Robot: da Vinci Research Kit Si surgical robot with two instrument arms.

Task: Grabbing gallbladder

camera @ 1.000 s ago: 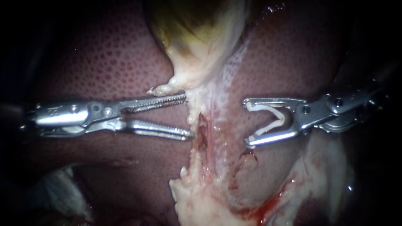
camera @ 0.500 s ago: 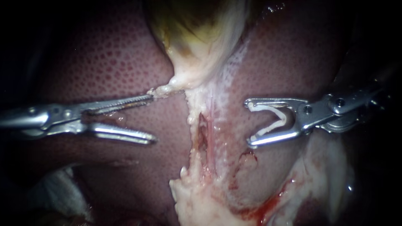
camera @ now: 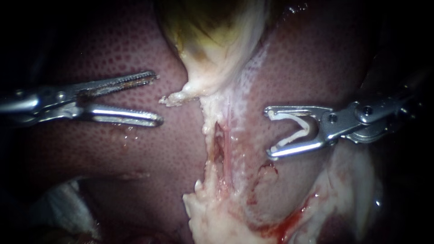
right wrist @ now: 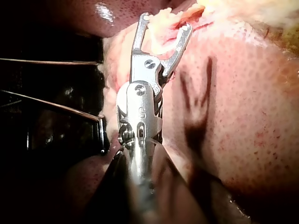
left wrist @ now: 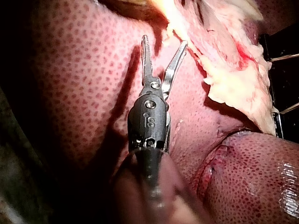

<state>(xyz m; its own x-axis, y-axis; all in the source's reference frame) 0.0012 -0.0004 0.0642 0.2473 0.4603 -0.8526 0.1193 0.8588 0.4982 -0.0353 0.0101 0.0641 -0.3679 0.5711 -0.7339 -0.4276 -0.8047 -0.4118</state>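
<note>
Nearest the endoscope, ragged pale tissue (camera: 212, 217) streaked with blood lies over the liver (camera: 104, 149), and a pale band (camera: 226, 135) runs up from it toward the gallbladder. Halfway up, the two instruments face each other across that band.

The right instrument (camera: 267, 132) hangs just beside the band without touching it. Its end effector stands wide and carries an open white clip (camera: 294, 129) seated against both jaws. It seems to be parked there so the clip is at hand while the other side works.

The left instrument (camera: 158, 97) lies over bare liver, apart from the band. Its end effector is spread, the toothed jaws gaping toward the gallbladder's lower end and holding nothing. The left wrist view shows the same open gap, with the pale edge just ahead of the tips. That aim suits a bite on the narrow lower end.

Farthest back, the gallbladder (camera: 212, 40), yellow-green and pale, tapers down between the liver lobes to a frayed tag (camera: 174, 98). The tag is near the left tips but not touched. The grab is, I judge, not yet made.
</note>
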